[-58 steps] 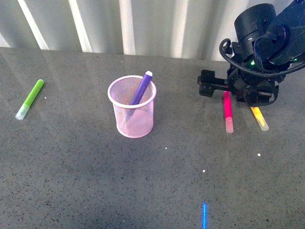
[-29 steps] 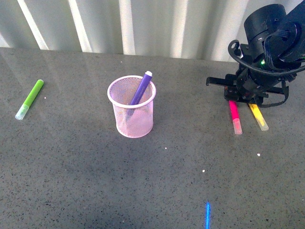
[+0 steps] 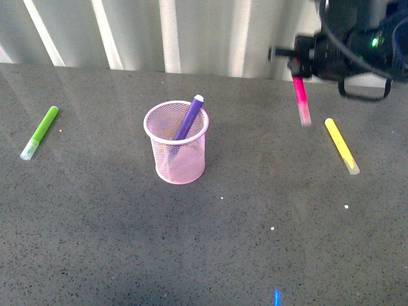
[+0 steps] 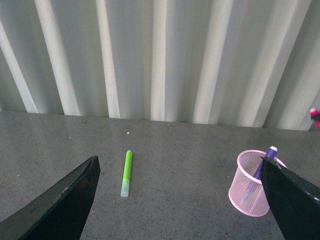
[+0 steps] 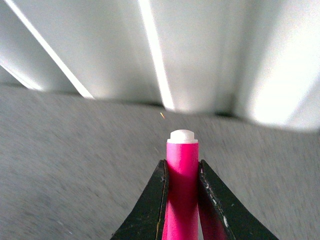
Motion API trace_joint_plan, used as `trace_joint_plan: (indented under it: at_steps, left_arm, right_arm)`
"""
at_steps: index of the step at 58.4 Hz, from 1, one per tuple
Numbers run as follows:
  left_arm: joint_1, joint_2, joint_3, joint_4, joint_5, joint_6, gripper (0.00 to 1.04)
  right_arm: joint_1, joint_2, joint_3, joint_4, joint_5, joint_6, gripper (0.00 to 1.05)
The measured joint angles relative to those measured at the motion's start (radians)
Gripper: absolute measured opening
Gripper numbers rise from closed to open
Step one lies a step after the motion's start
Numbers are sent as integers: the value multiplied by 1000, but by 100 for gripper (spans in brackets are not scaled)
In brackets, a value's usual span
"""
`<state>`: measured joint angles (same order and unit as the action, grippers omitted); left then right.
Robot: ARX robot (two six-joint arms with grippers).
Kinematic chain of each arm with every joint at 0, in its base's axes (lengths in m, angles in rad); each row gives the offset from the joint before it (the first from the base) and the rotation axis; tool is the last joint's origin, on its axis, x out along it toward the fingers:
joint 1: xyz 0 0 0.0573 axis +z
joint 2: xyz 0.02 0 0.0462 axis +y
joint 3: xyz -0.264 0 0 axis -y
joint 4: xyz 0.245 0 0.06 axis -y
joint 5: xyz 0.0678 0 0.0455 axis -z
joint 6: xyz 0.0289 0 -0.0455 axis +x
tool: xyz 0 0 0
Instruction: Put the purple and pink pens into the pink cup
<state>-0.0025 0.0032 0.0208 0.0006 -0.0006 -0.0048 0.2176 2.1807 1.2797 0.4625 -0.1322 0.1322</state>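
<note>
Aloft, the right pincer (image 5: 182, 166) is clenched on the pink pen (image 3: 300, 97), its cap hanging down, clear of the worktop (image 3: 223, 242). Well to its left the pink cup (image 3: 182, 162) stands upright, with the purple pen (image 3: 190, 116) leaning inside. The left pincer (image 4: 178, 161) gapes wide, holding nothing.

Right tool (image 3: 296, 69) has lifted the pink pen (image 3: 301, 101).

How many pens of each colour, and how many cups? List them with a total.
Purple pen: 1
Pink pen: 1
Green pen: 1
Yellow pen: 1
Pink cup: 1
Total: 5
</note>
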Motion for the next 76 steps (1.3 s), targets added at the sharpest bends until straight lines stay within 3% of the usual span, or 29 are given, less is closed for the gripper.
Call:
trace_joint_plan:
  at_steps: [16,23,29,42,76]
  left_arm:
    - [0,0,0,0,0,0,98]
    - [0,0,0,0,0,0,98]
    - [0,0,0,0,0,0,98]
    - [0,0,0,0,0,0,98]
    - [0,0,0,0,0,0,98]
  right_arm:
    - [158,-152,-90,274,-137,-13,12]
    - [260,-151,-157,422,-119,7,12]
    - [299,-124,-189,513,-101,24,12]
    - [309,-47,-188,531,-60,62,12]
    - [328,82,-104,488,-76,105,12]
